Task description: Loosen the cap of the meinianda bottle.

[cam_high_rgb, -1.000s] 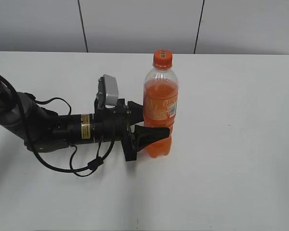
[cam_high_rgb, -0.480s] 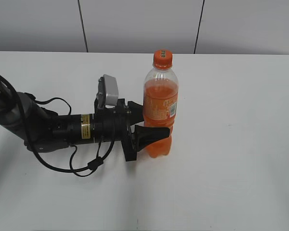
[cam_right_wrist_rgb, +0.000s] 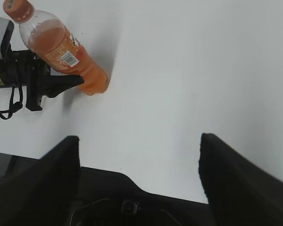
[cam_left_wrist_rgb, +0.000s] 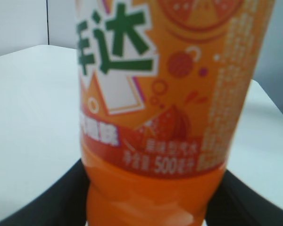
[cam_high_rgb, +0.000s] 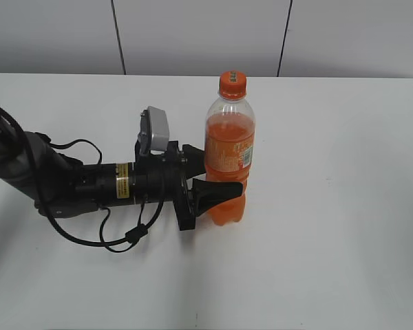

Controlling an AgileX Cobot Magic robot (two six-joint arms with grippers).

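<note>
The meinianda bottle [cam_high_rgb: 228, 161] stands upright on the white table, orange drink inside, orange label round its middle. Its orange cap [cam_high_rgb: 232, 84] sits on top. My left gripper [cam_high_rgb: 217, 180] reaches in from the left and is shut on the bottle's lower body, one black finger in front and one behind. In the left wrist view the bottle [cam_left_wrist_rgb: 165, 108] fills the frame between the two fingers. My right gripper [cam_right_wrist_rgb: 139, 141] is open and empty, high above the table, out of the exterior view. From there the bottle [cam_right_wrist_rgb: 61, 49] and cap [cam_right_wrist_rgb: 18, 9] show at the upper left.
The white table [cam_high_rgb: 330, 206] runs to a grey panelled wall at the back. The left arm with its cables [cam_high_rgb: 89, 185] lies low across the table's left side.
</note>
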